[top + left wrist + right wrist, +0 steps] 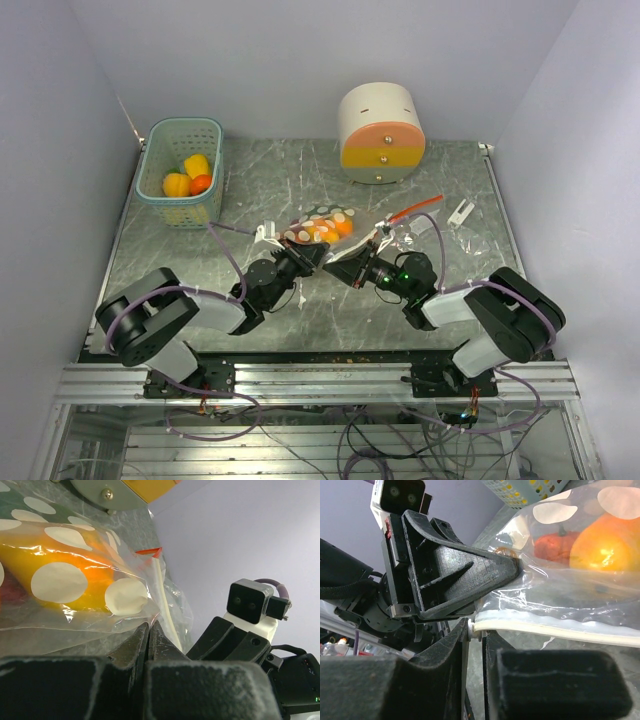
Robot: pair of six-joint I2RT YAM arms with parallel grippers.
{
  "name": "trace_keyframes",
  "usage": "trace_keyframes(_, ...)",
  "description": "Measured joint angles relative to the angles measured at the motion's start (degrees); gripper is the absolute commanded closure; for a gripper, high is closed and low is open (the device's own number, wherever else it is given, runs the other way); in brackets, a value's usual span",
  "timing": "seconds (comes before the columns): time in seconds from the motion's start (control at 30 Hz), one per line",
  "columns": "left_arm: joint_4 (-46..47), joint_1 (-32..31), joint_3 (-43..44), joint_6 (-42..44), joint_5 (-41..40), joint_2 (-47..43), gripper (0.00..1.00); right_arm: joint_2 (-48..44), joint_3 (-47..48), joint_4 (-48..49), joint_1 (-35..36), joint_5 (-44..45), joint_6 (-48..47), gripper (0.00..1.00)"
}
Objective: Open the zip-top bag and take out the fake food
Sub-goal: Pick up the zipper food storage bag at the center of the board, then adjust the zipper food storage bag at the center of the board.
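Observation:
The zip-top bag (322,228), clear with white dots, lies mid-table between both arms. Inside it shows fake food: an orange piece (605,545) and a red one (555,545). My left gripper (149,625) is shut, its tips pinching the bag's clear film just below the orange fake food (60,575). My right gripper (476,630) is slightly open at the end of the bag's white zip strip (560,630). In the top view the left gripper (305,255) and right gripper (347,265) meet tip to tip at the bag's near edge.
A teal basket (182,135) at the back left holds yellow and orange plastic pieces (187,178). A cream-and-orange round container (381,133) stands at the back. A second clear bag (455,232) with a red strip lies to the right.

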Motion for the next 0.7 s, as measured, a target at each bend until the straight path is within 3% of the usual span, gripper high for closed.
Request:
trace_keyframes(0.2, 1.7, 0.0, 0.0, 0.0, 1.6, 1.2, 0.93, -0.8, 0.0, -0.4, 0.0, 0.5, -0.2, 0.84)
trace_keyframes(0.5, 3.6, 0.0, 0.0, 0.0, 4.0, 2.8, 0.93, -2.2, 0.0, -2.6, -0.2, 0.7, -1.0, 0.72)
trace_keyframes(0.7, 4.7, 0.0, 0.0, 0.0, 4.6, 3.1, 0.93, -3.2, 0.0, -3.9, -0.4, 0.9, -1.1, 0.72)
